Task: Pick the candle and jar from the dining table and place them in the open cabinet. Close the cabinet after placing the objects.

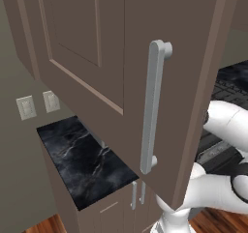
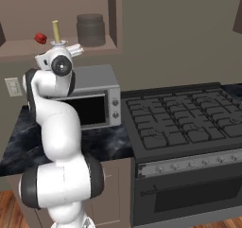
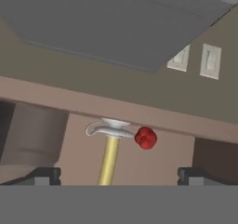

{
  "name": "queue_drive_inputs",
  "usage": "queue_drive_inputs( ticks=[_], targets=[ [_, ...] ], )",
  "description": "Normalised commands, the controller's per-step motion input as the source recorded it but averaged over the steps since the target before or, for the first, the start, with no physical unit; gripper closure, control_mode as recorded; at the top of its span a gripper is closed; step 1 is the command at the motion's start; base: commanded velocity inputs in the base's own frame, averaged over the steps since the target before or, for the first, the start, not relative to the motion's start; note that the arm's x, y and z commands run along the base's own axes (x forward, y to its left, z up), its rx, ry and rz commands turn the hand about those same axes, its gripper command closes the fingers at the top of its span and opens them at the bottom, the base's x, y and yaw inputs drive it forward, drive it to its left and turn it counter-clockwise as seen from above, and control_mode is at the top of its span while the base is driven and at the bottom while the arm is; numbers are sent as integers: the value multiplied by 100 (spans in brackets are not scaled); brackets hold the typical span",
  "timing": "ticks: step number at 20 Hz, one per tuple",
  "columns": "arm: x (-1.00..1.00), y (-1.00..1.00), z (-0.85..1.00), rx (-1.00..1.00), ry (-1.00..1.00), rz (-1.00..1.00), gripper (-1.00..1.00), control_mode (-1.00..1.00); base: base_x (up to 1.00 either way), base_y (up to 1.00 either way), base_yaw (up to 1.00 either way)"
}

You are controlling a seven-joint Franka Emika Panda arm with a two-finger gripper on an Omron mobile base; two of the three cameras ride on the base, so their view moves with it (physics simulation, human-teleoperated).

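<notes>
Now your tool [image 3: 119,176] gapes empty, candle [image 2: 56,32] and jar [image 2: 40,37] shelved near the cabinet's [image 2: 112,19] front edge, door [image 1: 97,58] open for closing.

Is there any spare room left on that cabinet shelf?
Some. The shelf is bare left of the jar. Jar and candle stand close together, the crowded spot. A narrower bare strip lies between the candle and the dark canister, near the open gripper.

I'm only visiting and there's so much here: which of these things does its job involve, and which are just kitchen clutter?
Job things: candle, red jar, wall cabinet, cabinet door.

Just there: dark canister, microwave, stove, wall switches.
</notes>
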Motion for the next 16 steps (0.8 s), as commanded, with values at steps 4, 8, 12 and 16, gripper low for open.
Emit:
queue_drive_inputs(
  ticks=[4,8,12,16],
  targets=[
    [-41,-21,-1,0,7,0,-100,-100,0,0,0],
    [-26,-20,-7,0,10,0,-100,-100,0,0,0],
    [-26,-23,-12,-1,9,1,-100,-100,0,0,0],
    [-17,-19,-30,0,6,1,-100,-100,0,0,0]
  ],
)
